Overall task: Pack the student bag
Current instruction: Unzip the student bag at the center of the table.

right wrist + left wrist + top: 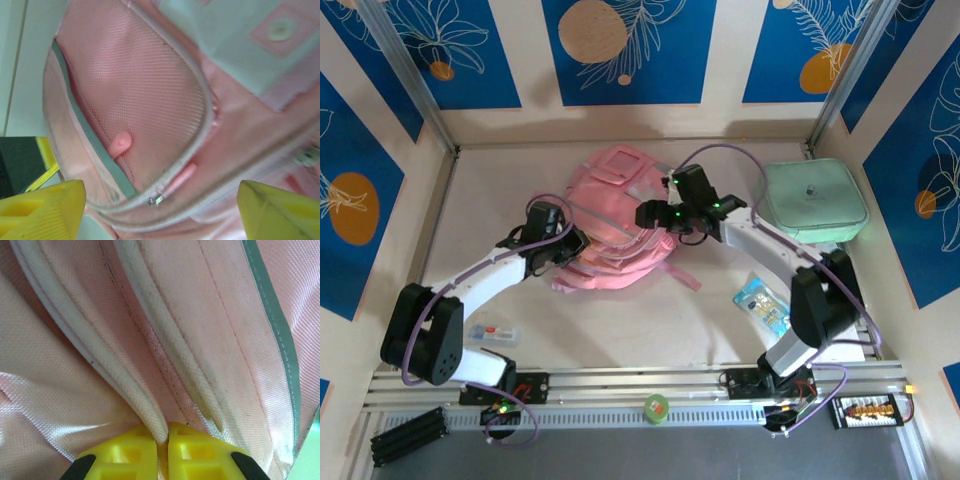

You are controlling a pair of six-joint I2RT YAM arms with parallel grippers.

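Observation:
The pink student bag (620, 215) lies in the middle of the table. My left gripper (572, 245) is at its left side. In the left wrist view this gripper (163, 442) is shut on a pale piped edge (150, 415) of the bag, pinched between the yellow fingers. My right gripper (655, 215) hovers over the bag's right side. In the right wrist view it (160, 205) stands open, its yellow fingertips wide apart on either side of a metal zip slider (154, 201) with a pink pull (178, 180). A mesh side pocket (140, 100) lies just beyond.
A mint-green zip case (815, 200) sits at the back right. A blue-and-white packet (761, 303) lies beside the right arm. A small flat item (492, 334) lies by the left arm's base. A green roll (656, 407) rests on the front rail.

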